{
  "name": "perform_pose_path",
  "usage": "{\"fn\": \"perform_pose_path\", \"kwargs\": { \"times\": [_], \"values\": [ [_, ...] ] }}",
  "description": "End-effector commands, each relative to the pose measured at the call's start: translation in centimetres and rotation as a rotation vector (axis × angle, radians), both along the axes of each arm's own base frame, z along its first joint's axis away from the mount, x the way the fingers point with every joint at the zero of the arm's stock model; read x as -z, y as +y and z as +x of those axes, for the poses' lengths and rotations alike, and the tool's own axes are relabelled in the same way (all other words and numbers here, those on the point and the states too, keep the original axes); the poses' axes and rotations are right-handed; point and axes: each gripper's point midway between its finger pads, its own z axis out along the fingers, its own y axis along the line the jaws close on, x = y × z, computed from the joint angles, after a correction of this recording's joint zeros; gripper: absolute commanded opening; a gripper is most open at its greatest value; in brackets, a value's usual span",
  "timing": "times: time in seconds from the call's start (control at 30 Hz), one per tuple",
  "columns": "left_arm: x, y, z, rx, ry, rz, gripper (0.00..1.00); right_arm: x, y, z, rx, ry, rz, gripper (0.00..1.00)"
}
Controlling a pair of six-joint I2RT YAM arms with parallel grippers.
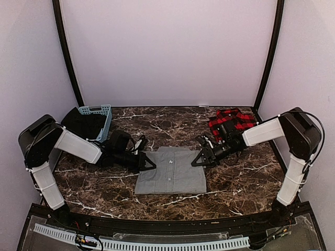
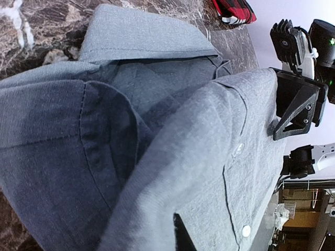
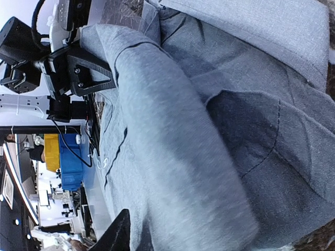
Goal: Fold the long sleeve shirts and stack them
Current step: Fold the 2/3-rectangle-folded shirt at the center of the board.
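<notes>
Top external view: the grey shirt [image 1: 171, 177] lies folded mid-way across the marble table [image 1: 94, 189], collar toward the far wall, long axis left to right. The left gripper [image 1: 151, 163] and right gripper [image 1: 196, 160] are at its side edges. The plaid flannel [image 1: 230, 120] sits bunched far right. The blue basket [image 1: 107, 127] holds dark cloth [image 1: 84, 125]

The top camera looks down from high behind the near edge of the grey shirt [image 1: 171, 171] and takes in the whole table [image 1: 235, 183], while each wrist camera sits very close at one side of this shirt, facing across its cloth, the left one toward the right gripper [image 2: 296, 111] and the right one toward the left gripper [image 3: 88, 72].
</notes>
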Motion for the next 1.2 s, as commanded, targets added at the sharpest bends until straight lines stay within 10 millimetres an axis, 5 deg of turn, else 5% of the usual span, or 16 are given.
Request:
{"fn": "perform_pose_path", "kwargs": {
  "times": [0.0, 0.17, 0.37, 0.8, 1.03, 1.17],
  "values": [
    [-0.7, -0.4, 2.3, -0.039, -0.071, -0.037, 0.07, -0.9, 0.7, 1.7, 0.017, -0.047, 0.076, 0.44],
    [-1.5, -1.6, 2.7, -0.016, -0.086, -0.113, 0.12, -1.0, 0.7, 1.4, 0.044, -0.05, 0.104, 0.53],
    [-1.6, -1.7, 3.5, -0.036, -0.11, -0.111, 0.17, 0.7, -0.2, 1.2, 0.107, -0.052, 0.046, 0.48],
    [1.0, 1.3, 5.1, -0.096, -0.173, 0.171, 0.29, 2.4, -4.4, 3.7, 0.258, -0.228, -0.288, 0.43],
    [-0.1, 3.1, 5.9, -0.125, -0.252, 0.274, 0.41, 0.9, -6.2, 3.3, 0.3, -0.307, -0.413, 0.43],
    [-1.3, 3.6, 6.2, -0.137, -0.301, 0.29, 0.48, -1.1, -5.4, 2.5, 0.303, -0.372, -0.418, 0.45]
  ]
}}
